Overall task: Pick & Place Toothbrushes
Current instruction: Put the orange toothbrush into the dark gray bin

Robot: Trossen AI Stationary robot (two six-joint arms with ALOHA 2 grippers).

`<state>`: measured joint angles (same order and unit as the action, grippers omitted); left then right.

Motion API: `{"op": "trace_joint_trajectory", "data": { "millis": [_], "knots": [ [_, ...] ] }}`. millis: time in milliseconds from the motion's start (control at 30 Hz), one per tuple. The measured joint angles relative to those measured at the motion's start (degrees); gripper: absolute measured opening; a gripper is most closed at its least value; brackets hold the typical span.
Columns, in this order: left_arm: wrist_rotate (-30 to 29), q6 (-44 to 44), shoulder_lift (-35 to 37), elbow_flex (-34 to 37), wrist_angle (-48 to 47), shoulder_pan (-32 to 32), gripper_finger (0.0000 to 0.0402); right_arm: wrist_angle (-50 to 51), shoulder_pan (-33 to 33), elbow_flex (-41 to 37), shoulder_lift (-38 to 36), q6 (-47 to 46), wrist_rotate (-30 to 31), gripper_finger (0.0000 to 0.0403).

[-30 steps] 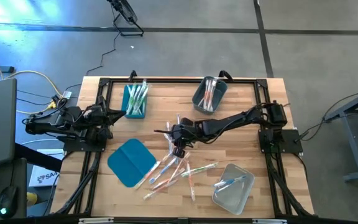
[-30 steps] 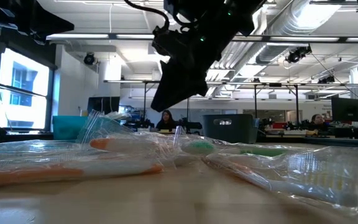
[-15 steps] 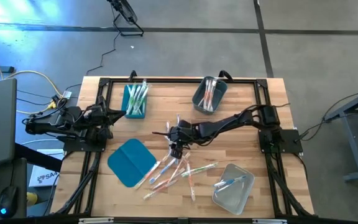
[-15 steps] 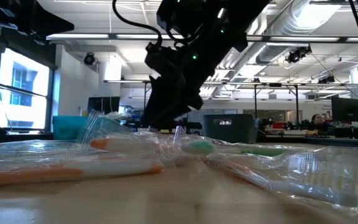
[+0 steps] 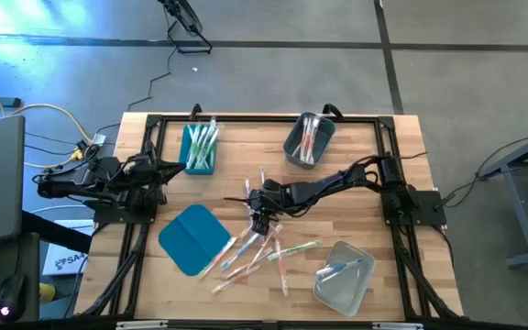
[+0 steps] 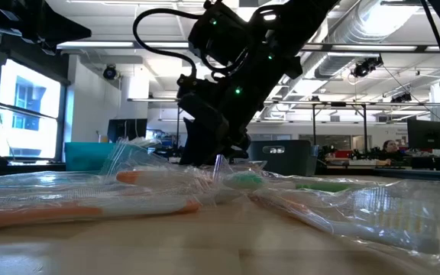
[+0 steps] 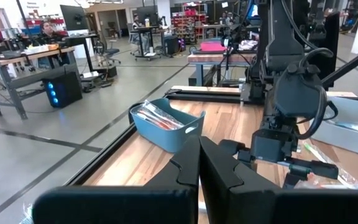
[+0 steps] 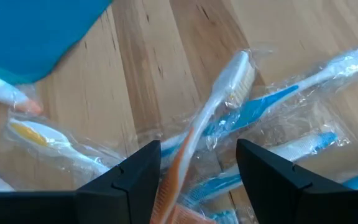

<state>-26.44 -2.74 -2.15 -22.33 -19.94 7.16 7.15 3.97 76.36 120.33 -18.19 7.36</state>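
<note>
My right hand [image 8: 197, 171] is half open over the desk [image 5: 356, 137], an orange-handled toothbrush [image 8: 213, 109] lying between its fingers [image 8: 138, 177].

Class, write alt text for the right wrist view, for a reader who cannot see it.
The right pincer hangs open just above an orange-and-white toothbrush lying between its two dark fingers on the wooden table. Blue-handled toothbrushes in clear wrappers lie around it, and a corner of the flat teal lid shows beyond.

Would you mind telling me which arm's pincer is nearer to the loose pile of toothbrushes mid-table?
The right pincer: it hangs open directly over the pile of toothbrushes. The left pincer rests shut at the table's left edge, well away from it.
</note>
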Motion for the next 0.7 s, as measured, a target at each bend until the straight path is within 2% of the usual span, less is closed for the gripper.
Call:
{"op": "trace_joint_trajectory", "data": {
  "millis": [167,467,700],
  "knots": [
    [0.0,0.0,0.0,0.0,-0.12,0.0,0.0,-1.32,0.0,0.0,-0.04,0.45,0.01,0.0178],
    [0.0,0.0,0.0,0.0,-0.13,0.0,0.0,-1.5,0.0,0.0,-0.11,0.45,-0.01,0.0092],
    [0.0,0.02,0.0,0.0,-0.13,-0.01,0.0,-1.64,0.0,0.0,-0.13,0.56,-0.03,0.0042]
  ]
}}
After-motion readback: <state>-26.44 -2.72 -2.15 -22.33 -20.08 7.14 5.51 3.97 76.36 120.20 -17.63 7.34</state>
